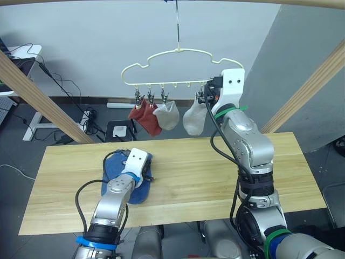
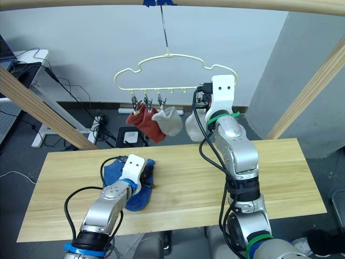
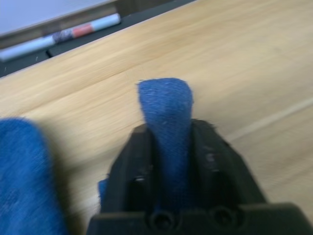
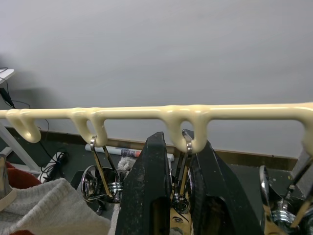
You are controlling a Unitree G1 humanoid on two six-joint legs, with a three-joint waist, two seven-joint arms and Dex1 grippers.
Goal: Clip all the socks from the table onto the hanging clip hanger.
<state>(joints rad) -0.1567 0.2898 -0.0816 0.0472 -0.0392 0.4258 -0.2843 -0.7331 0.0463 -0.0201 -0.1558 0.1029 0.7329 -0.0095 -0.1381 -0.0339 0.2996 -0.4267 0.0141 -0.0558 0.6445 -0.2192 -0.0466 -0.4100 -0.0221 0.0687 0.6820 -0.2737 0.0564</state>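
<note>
Left gripper [image 3: 168, 161] is low on the table [image 1: 215, 178], fingers clamped on a fold of a blue sock [image 3: 166, 110]; the pinched fabric sticks up between the two black pads in the left wrist view. More blue sock [image 1: 116, 172] lies bunched under and beside that gripper on the left half of the tabletop; can't tell whether it's one sock or two. Right gripper [image 4: 178, 196] is raised at the clip hanger [image 1: 178, 53], fingers closed around a metal clip [image 4: 182, 186] that hangs from a loop on the bottom bar. Hanger is suspended by its metal hook [image 1: 177, 24] from the wooden pole overhead. Already clipped, from the robot's left: two rust red socks [image 1: 144, 116] overlapping each other, then a light grey sock [image 1: 168, 115], then a second light grey sock [image 1: 193, 120] just beside the right gripper. Empty loops between the two grey socks.
</note>
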